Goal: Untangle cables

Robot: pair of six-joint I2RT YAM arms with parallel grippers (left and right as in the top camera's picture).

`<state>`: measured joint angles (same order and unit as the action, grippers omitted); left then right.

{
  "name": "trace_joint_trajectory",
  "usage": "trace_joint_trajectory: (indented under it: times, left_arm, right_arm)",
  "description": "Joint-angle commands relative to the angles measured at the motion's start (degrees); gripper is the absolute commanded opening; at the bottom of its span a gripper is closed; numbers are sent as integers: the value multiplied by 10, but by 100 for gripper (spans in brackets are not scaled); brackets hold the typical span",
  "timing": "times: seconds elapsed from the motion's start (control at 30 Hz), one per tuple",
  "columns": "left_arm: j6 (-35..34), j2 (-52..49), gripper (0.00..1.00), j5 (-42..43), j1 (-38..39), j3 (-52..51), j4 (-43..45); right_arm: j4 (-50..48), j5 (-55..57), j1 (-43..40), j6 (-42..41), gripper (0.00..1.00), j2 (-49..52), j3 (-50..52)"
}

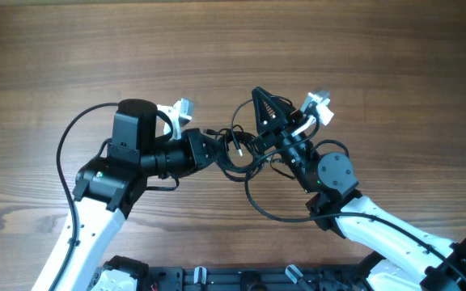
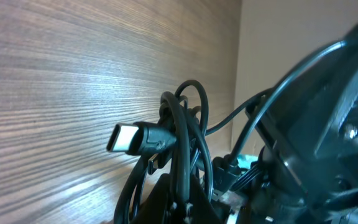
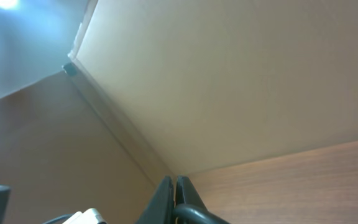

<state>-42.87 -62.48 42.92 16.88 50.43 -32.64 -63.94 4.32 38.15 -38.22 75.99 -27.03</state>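
**Spotter:** You've got the cables point(image 1: 243, 158) bunched in one knot at the middle of the desk point(image 1: 233, 40), well in from every edge and right between your two arms.

**Caller:** And your left gripper point(image 1: 217, 150), where does it sit?

**Spotter:** It reaches in from the left side with its tip buried in the knot. On your left wrist camera the cords rise straight out of the dark jaws at the bottom of the view. So your left fingers are squeezed together on the cables, pinching them.

**Caller:** There's a plug point(image 2: 128, 138) on that camera too. It pokes out sideways from the bundle, silver tip bare, with loops of cord curling just behind it.

**Spotter:** Now your right gripper point(image 1: 256, 92). It points toward the far edge of the desk, just beside the knot.

**Caller:** Pinching anything?

**Spotter:** Yes. Your right wrist camera shows the fingers point(image 3: 165, 194) pressed together with a thin black cord between them.
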Motion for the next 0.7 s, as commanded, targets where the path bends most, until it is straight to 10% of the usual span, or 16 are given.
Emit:
trace_joint_trajectory:
  times: [0.0,0.67]
  left_arm:
    - [-106,-2,4,-32,0,10,4]
    - [-236,-2,4,-80,-78,10,9]
  right_arm:
    - [2,-36,-1,56,4,9,-3]
    - [93,-174,-1,129,4,9,-3]
